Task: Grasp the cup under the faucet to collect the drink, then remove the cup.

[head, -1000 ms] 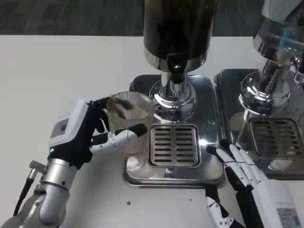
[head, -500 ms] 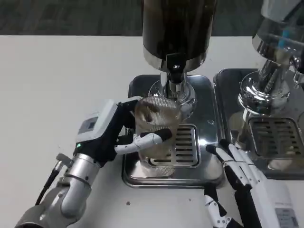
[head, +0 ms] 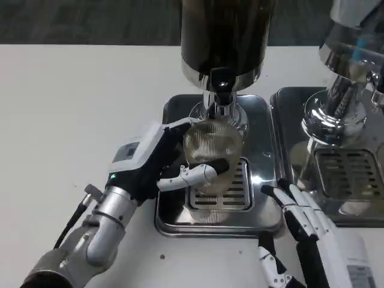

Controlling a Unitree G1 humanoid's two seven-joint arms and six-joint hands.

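A white table (head: pixel 72 108) takes up most of the head view, with a dark floor strip along the top edge. On it, near the middle, stands a drink dispenser (head: pixel 225 36) — a tall dark tank on a shiny chrome base, with a black faucet (head: pixel 221 81) pointing down from its front. Under the dispenser lies a steel drip tray (head: pixel 264 204) with a slotted grille (head: pixel 231 192) set into its front half. Just to the right stands a second dispenser (head: pixel 351 66) of the same chrome make, on its own tray (head: pixel 288 132) and grille (head: pixel 351 174); the two trays sit close side by side.

The left forearm (head: pixel 102 231) comes in from the lower left, silver, with a cable trailing beside it. Its left hand (head: pixel 153 162) reaches over the left part of the drip tray and is opening around the cup (head: pixel 213 150) — one finger (head: pixel 201 174) wraps across the cup's front, the rest of the hand lies against its left side. The cup is clear and ribbed, over the grille just below and in front of the faucet, tilted so its mouth shows towards the camera. I cannot tell whether it touches the grille.

The right hand (head: pixel 300 213) lies low at the right, near the front right corner of the drip tray, its fingers stretched out and apart, holding nothing.
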